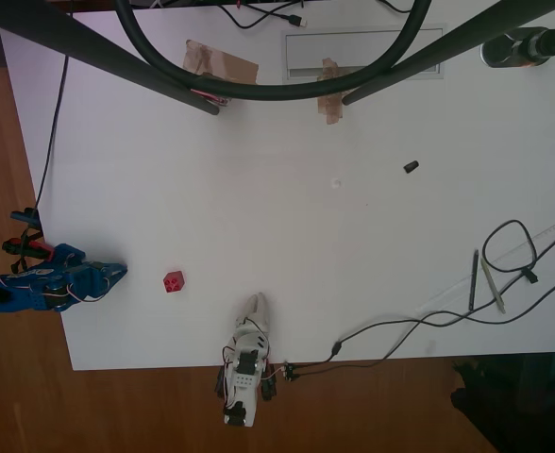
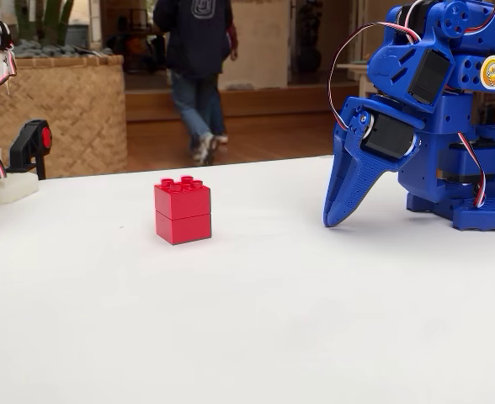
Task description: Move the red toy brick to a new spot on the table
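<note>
Table (image 2: pixel 247 337) lies bare and white nearest the fixed camera. Farther back, the red toy brick (image 2: pixel 183 209) is seen standing upright, studs on top, untouched and resting on the table, apart from the fingers (image 2: pixel 338 215) and to their left in the fixed view. The blue fingers are pressed together into one downward point, tip close to or on the surface, with nothing pinched. In the overhead view the brick (image 1: pixel 173 280) sits just ahead of the fingertips (image 1: pixel 119 271). The approach is judged not yet begun. For the next move, the fingers must be spread, carried forward over the brick and lowered around its sides. Beyond the table a person is walking.
</note>
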